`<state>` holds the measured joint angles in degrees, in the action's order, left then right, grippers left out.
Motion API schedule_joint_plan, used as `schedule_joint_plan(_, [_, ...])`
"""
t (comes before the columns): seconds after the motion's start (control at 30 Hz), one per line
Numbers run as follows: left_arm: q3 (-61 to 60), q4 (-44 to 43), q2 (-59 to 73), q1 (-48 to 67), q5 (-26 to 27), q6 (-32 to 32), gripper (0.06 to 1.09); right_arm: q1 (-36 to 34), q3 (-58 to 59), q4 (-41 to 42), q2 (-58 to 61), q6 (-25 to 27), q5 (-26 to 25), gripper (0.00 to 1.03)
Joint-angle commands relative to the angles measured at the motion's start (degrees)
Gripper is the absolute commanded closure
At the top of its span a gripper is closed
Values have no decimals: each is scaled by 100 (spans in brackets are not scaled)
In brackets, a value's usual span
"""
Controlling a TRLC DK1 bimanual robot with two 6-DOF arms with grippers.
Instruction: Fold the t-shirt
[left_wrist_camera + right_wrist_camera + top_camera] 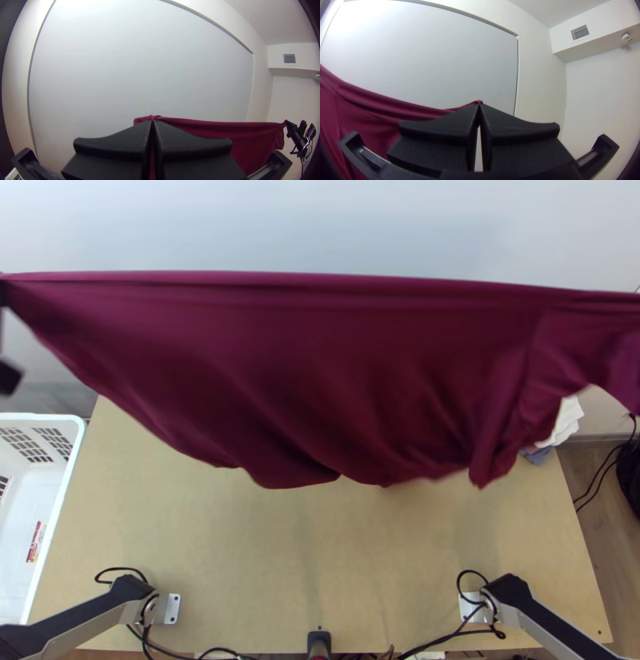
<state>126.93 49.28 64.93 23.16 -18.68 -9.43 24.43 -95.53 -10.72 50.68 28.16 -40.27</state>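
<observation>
My left gripper (152, 121) is closed down, fingers together, with a small pinch of burgundy fabric at the tips. My right gripper (479, 104) is the same: fingers together on the other end of the same edge. Both sit high over the worktop (240, 540), spread wide to its left and right, so the t-shirt (320, 372) hangs between them above it. Top edge is pulled near straight; that's the point of the wide spread, I'd say: tension takes out the wrinkles and gravity drops the rest flat. Can't tell if that edge is shoulders or hem. Lower edge is loose and wavy above the worktop, and there's a doubled, bunched bit toward the worktop's right side, maybe a sleeve. Height looks deliberate too, keeps the cloth from catching on the worktop before it's laid. Pinches are small, so more pull could slip one; I'd hold tension about here. No fold made, so I read this as the stretch before laying out. Next: lower evenly, hem first, centred on the worktop. White basket (20, 516) is beside the worktop's left side, white cloth (566, 422) at its far right corner; both off to the sides, which leaves the middle for folding.
</observation>
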Motion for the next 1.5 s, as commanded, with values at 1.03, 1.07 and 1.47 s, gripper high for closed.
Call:
schedule_joint_plan(1.03, [-1927,47,-1553,-3933,3652,-656,105,-87,157,-1670,-822,-891,98,100])
schedule_joint_plan(1.07, [-2138,-76,-1509,-3933,3643,-718,105,-17,298,-1670,-787,-971,98,100])
schedule_joint_plan(1.47, [-4766,-1491,-929,-3274,2949,-1114,105,133,2231,-870,-23,-2060,476,100])
